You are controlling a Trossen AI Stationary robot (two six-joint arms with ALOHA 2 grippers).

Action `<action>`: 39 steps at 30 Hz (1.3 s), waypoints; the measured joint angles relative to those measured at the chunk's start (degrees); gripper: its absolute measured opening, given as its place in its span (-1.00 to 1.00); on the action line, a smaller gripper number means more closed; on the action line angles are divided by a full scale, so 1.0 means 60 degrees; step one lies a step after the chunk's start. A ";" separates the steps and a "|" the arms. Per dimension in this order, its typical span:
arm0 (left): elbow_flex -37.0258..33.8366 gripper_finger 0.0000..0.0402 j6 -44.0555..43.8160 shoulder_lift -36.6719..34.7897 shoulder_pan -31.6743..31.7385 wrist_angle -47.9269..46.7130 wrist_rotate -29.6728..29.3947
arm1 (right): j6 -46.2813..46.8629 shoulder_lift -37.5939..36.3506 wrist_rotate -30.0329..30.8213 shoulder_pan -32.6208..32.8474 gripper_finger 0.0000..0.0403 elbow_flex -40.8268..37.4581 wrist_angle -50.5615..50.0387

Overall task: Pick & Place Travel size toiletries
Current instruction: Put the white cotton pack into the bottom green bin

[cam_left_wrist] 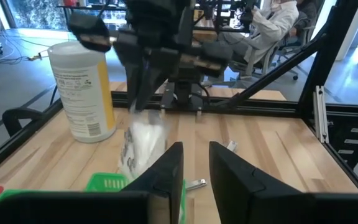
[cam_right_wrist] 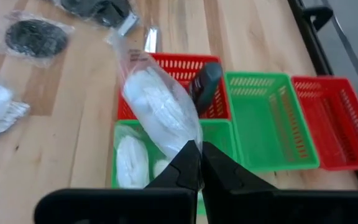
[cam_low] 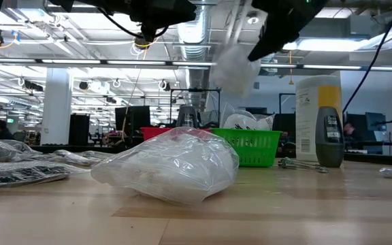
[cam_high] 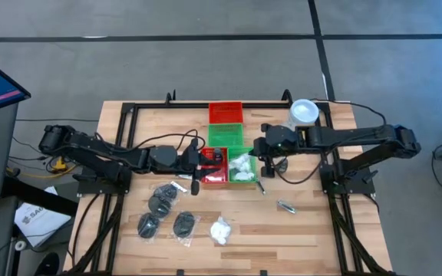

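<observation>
Right gripper (cam_right_wrist: 196, 151) had its jaws clenched on the top edge of a clear packet of white puffs (cam_right_wrist: 159, 107), which hung below them over the near green tray (cam_right_wrist: 218, 132). That tray's contents were partly hidden by the bag. Left gripper (cam_left_wrist: 195, 163) hovered by the red tray (cam_high: 215, 166), jaws slightly apart, nothing between them. Remaining packets (cam_high: 166, 212) lay on the worktop (cam_high: 305, 230), well apart from both.

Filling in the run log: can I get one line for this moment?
right tool: shut on packet of white puffs, above green tray | left tool: open, empty, over red tray
</observation>
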 joint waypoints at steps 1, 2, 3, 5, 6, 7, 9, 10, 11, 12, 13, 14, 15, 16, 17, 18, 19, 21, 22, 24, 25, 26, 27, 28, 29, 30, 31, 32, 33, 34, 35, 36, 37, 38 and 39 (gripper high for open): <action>0.0000 -0.67 -0.0004 0.0000 0.0000 -0.0003 0.0000 | 0.0041 0.0000 0.0000 -0.0059 -1.00 -0.0160 0.0133; 0.0000 -0.67 -0.0004 0.0000 0.0000 -0.0003 0.0000 | 0.0137 0.0000 -0.0003 -0.0128 -1.00 -0.0326 0.0236; 0.0000 -0.67 -0.0004 0.0000 -0.0018 0.0000 0.0000 | 0.0260 0.0000 -0.0003 -0.0192 -1.00 -0.0474 0.0275; 0.0000 -0.67 -0.0007 0.0000 -0.0040 0.0003 0.0000 | 0.0527 0.0000 0.0156 -0.0289 -1.00 -0.0722 0.0562; 0.0000 -0.67 -0.0007 0.0000 -0.0044 0.0003 0.0008 | 0.0589 0.0000 0.0233 -0.0326 -1.00 -0.0846 0.0794; 0.0000 -0.66 -0.0007 0.0000 -0.0044 0.0003 0.0024 | 0.0615 0.0000 0.0271 -0.0370 -1.00 -0.0968 0.0963; 0.0000 -0.66 -0.0007 0.0000 -0.0044 0.0003 0.0036 | 0.0852 0.0004 0.0426 -0.0470 -1.00 -0.1158 0.1031; 0.0000 -0.66 -0.0008 0.0000 -0.0044 0.0004 0.0036 | 0.0996 0.0007 0.0527 -0.0505 -1.00 -0.1222 0.1066; 0.0000 -0.66 -0.0011 0.0000 -0.0044 0.0004 0.0036 | 0.1116 0.0002 0.0649 -0.0522 -1.00 -0.1295 0.1177; 0.0000 -0.66 -0.0011 0.0000 -0.0044 0.0004 0.0036 | 0.1243 -0.0004 0.0681 -0.0552 -1.00 -0.1416 0.1380; 0.0000 -0.66 -0.0011 0.0000 -0.0044 0.0004 0.0033 | 0.1371 -0.0004 0.0693 -0.0585 -1.00 -0.1563 0.1571; 0.0000 -0.66 -0.0011 0.0000 -0.0044 0.0004 0.0034 | 0.1496 0.0000 0.0700 -0.0611 -1.00 -0.1726 0.1774; 0.0000 -0.66 -0.0011 0.0000 -0.0044 0.0004 0.0033 | 0.1610 0.0000 0.0703 -0.0630 -1.00 -0.1866 0.1926; 0.0000 -0.66 -0.0011 0.0000 -0.0044 0.0004 0.0033 | 0.1719 0.0000 0.0707 -0.0637 -1.00 -0.1970 0.2028; 0.0000 -0.66 -0.0011 0.0000 -0.0044 0.0006 0.0033 | 0.1810 0.0000 0.0778 -0.0641 -1.00 -0.2065 0.2154; 0.0000 -0.67 -0.0011 0.0000 -0.0044 0.0008 0.0033 | 0.1909 0.0000 0.0927 -0.0648 -1.00 -0.2180 0.2312; 0.0000 -0.67 -0.0011 0.0000 -0.0044 0.0011 0.0033 | 0.2001 0.0000 0.1023 -0.0645 -1.00 -0.2294 0.2436; 0.0000 -0.67 -0.0011 0.0000 -0.0044 0.0018 0.0029 | 0.2131 0.0004 0.1109 -0.0645 -1.00 -0.2481 0.2641; 0.0000 -0.67 -0.0011 0.0000 -0.0044 0.0019 0.0029 | 0.2201 0.0004 0.1132 -0.0645 -1.00 -0.2524 0.2693; 0.0000 -0.67 -0.0011 0.0000 -0.0044 0.0019 0.0029 | 0.2360 0.0098 0.1133 -0.0645 -1.00 -0.2532 0.2869; 0.0000 -0.67 -0.0011 0.0000 -0.0044 0.0022 0.0029 | 0.2395 0.0208 0.1135 -0.0645 -1.00 -0.2524 0.3035; 0.0000 -0.67 -0.0011 0.0001 -0.0044 0.0022 0.0029 | 0.2437 0.0310 0.1132 -0.0645 -1.00 -0.2531 0.3052; 0.0000 -0.67 -0.0014 0.0004 -0.0044 0.0026 0.0029 | 0.2459 0.0429 0.1133 -0.0645 -1.00 -0.2543 0.3077; 0.0000 -0.67 -0.0014 0.0004 -0.0044 0.0029 0.0025 | 0.2463 0.0604 0.1133 -0.0645 -1.00 -0.2534 0.3247; 0.0000 -0.67 -0.0015 0.0004 -0.0044 0.0026 0.0022 | 0.2462 0.0822 0.1133 -0.0645 -1.00 -0.2521 0.3340; 0.0000 -0.67 -0.0015 0.0004 -0.0045 0.0027 0.0022 | 0.2462 0.1030 0.1133 -0.0645 -1.00 -0.2524 0.3304; 0.0000 -0.67 -0.0015 0.0004 -0.0047 0.0029 0.0019 | 0.2459 0.1229 0.1133 -0.0645 -1.00 -0.2524 0.3257; 0.0000 -0.67 -0.0015 0.0004 -0.0047 0.0025 0.0009 | 0.2459 0.1374 0.1133 -0.0645 -1.00 -0.2509 0.3193; -0.0004 -0.67 -0.0015 0.0004 -0.0047 0.0022 -0.0005 | 0.2457 0.1456 0.1133 -0.0645 -1.00 -0.2482 0.3190; -0.0004 -0.67 -0.0015 0.0004 -0.0047 0.0026 -0.0007 | 0.2450 0.1522 0.1136 -0.0658 -1.00 -0.2435 0.3256; -0.0004 -0.67 -0.0015 0.0004 -0.0047 0.0024 -0.0007 | 0.2397 0.1562 0.1133 -0.0688 -1.00 -0.2396 0.3279; -0.0004 -0.67 -0.0015 0.0004 -0.0047 0.0022 -0.0006 | 0.2339 0.1566 0.1135 -0.0720 -1.00 -0.2393 0.3213; -0.0004 -0.67 -0.0015 0.0004 -0.0047 0.0026 -0.0004 | 0.2310 0.1550 0.1137 -0.0754 -1.00 -0.2397 0.3096; -0.0004 -0.67 -0.0015 0.0004 -0.0047 0.0025 -0.0004 | 0.2305 0.1510 0.1137 -0.0795 -1.00 -0.2397 0.3006; -0.0004 -0.67 -0.0015 0.0004 -0.0047 0.0022 -0.0004 | 0.2302 0.1415 0.1144 -0.0848 -1.00 -0.2397 0.2876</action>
